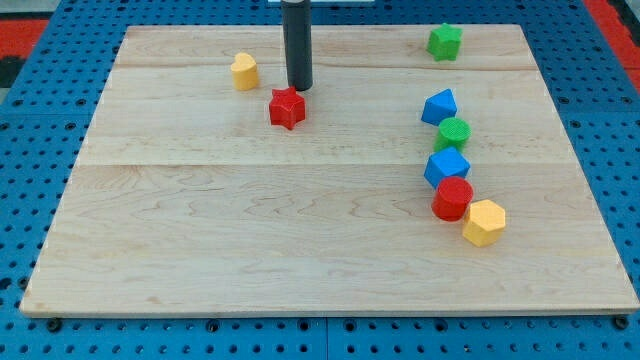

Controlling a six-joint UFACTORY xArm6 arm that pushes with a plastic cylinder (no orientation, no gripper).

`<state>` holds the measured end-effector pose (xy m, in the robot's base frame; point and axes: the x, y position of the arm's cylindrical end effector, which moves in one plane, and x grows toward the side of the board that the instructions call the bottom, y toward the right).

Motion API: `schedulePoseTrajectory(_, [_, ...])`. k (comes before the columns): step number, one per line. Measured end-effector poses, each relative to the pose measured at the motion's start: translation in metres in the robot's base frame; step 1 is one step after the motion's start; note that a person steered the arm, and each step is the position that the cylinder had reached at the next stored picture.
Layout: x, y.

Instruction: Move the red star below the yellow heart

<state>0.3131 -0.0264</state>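
The red star (287,108) lies on the wooden board (250,230) in its upper middle. The yellow heart (244,71) lies up and to the left of it, near the board's top edge. My tip (299,87) stands just above the red star's upper right side, touching it or very close to it. The tip is to the right of the yellow heart and apart from it.
A green block (445,41) sits at the top right. On the right a chain runs downward: a blue block (439,106), a green cylinder (453,133), a blue block (446,166), a red cylinder (453,198), a yellow hexagon (484,222).
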Motion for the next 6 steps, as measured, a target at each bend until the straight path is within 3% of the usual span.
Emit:
schedulePoseTrajectory(2, [0.026, 0.038])
schedulePoseTrajectory(4, [0.047, -0.043])
schedulePoseTrajectory(6, [0.049, -0.046])
